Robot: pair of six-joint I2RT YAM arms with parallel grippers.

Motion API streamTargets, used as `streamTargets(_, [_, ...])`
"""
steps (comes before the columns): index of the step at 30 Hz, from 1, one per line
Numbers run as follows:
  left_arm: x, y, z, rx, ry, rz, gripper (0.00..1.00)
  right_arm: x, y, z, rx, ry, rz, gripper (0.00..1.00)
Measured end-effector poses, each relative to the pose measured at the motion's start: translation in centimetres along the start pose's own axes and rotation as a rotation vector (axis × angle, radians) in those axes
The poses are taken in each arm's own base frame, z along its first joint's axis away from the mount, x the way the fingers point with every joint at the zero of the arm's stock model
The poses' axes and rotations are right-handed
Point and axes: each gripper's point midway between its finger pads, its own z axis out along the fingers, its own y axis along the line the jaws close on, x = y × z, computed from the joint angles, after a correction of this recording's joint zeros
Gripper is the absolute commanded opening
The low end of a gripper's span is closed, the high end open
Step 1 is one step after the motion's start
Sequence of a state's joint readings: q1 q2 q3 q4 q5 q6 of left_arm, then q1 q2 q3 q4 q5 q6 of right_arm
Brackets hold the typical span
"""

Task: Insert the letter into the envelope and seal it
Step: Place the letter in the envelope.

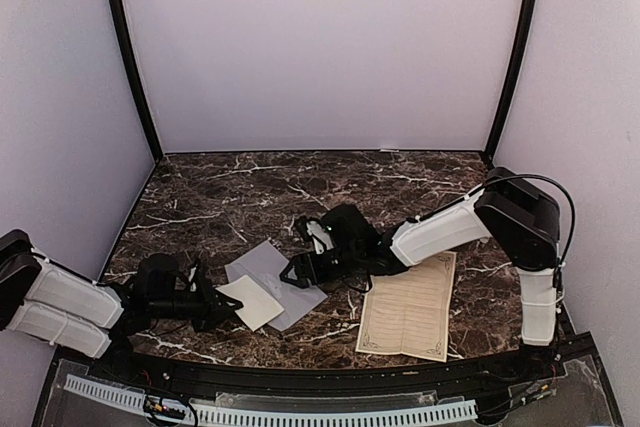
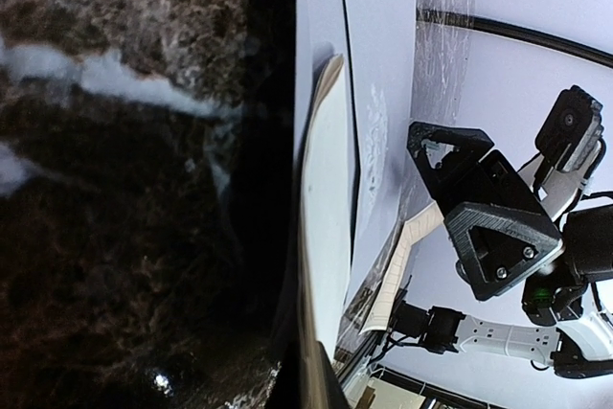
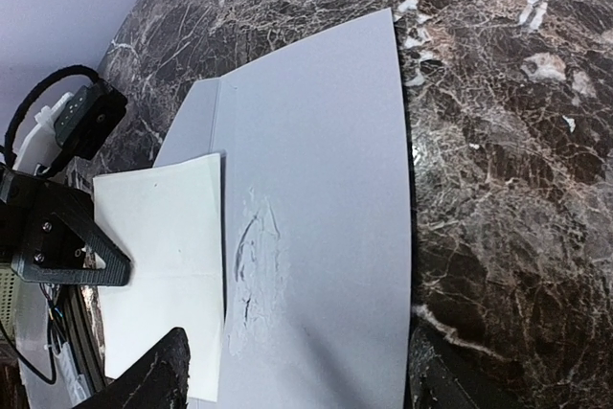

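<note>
The pale grey-lavender envelope lies flat on the marble table, its flap open toward the left arm. A folded cream letter rests on the flap side, with its edge at the envelope's mouth; I cannot tell whether it has gone inside. My left gripper is shut on the letter's near edge, seen edge-on in the left wrist view. My right gripper hovers open just above the envelope, one finger over it and the other past its edge. A wrinkled patch marks the envelope.
A second bordered cream sheet lies face up at the front right, beside the right arm's base. Lavender walls enclose the table on three sides. A black rail runs along the near edge.
</note>
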State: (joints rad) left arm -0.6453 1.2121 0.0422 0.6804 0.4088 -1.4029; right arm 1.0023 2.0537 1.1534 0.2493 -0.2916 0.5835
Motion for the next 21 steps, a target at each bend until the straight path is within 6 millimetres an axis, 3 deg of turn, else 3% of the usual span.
streamTargets(21, [0.2,0.4,1.2,-0.009,0.053,0.004,0.00,0.1,0.5,0.3,-0.020,0.004,-0.003,0.74])
